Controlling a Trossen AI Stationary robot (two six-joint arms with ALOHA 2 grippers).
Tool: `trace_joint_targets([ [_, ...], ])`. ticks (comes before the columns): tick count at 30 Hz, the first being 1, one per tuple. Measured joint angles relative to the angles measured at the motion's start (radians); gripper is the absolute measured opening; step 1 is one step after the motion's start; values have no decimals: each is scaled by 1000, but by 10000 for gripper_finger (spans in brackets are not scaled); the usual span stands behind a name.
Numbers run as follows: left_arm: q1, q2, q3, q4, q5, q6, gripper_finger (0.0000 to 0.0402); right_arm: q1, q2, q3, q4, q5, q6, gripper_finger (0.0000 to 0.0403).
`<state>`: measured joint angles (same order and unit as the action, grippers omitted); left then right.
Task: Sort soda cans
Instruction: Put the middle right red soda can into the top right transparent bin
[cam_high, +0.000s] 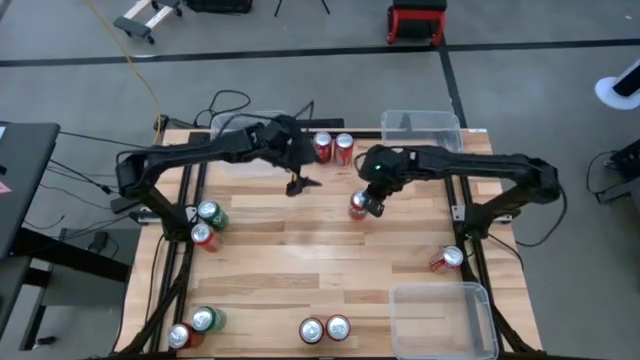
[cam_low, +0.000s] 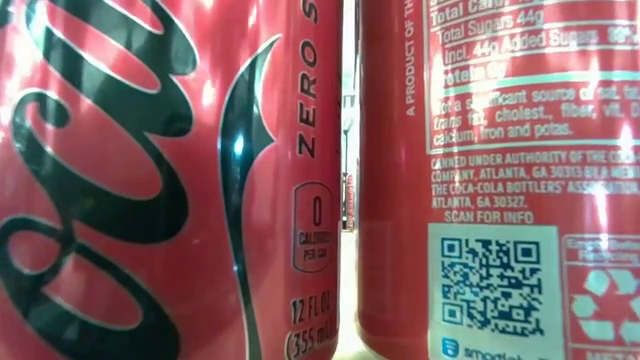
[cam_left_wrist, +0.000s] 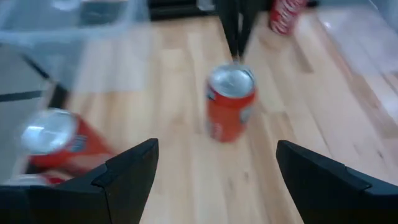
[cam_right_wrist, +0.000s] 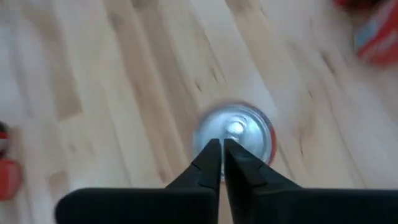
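Observation:
A red soda can (cam_high: 357, 207) stands upright in the middle of the table. My right gripper (cam_right_wrist: 222, 144) is shut, and its tips hang over this can's silver top (cam_right_wrist: 239, 127). My left gripper (cam_high: 302, 186) hovers open a little to the can's left and farther back. It faces that can (cam_left_wrist: 230, 102) with nothing between its fingers (cam_left_wrist: 134, 165). Two more red cans (cam_high: 333, 148) stand at the far edge. My right gripper comes at the upright can from above, slanting down. Its shut fingertips (cam_right_wrist: 212, 152) stand at the rim of the can's top (cam_right_wrist: 205, 134). I cannot tell whether they touch it. The can stands on the table.
A green can (cam_high: 211, 213) and a red one (cam_high: 203, 237) stand at the left edge. Another such pair (cam_high: 193, 327) stands near left. Two red cans (cam_high: 325, 328) at the near edge fill the low view (cam_low: 150, 180). One red can (cam_high: 447, 260) stands at the right. Clear bins stand far right (cam_high: 420, 123) and near right (cam_high: 440, 315).

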<state>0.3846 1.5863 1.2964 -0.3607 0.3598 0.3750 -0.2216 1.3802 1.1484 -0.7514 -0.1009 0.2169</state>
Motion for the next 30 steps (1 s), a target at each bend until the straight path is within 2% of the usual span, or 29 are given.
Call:
trace_joint_targets([
  [8,-50,57,-140,317,63,-21,322,24,-165,6,-31,29,-59,123],
  [12,-81,97,-142,350,50,-22,322,54,-188,-27,-74,40,-98,181],
  [19,-130,119,-143,348,-24,-29,322,61,-51,-69,-63,85,-98,298],
  [23,-137,120,-143,343,-48,-22,322,51,55,-63,-63,37,-63,352],
  [27,-136,120,-143,333,-51,-20,322,51,136,-63,-40,6,-60,391],
  [30,-134,120,-143,316,-51,-13,322,39,187,-62,-25,0,-60,396],
])
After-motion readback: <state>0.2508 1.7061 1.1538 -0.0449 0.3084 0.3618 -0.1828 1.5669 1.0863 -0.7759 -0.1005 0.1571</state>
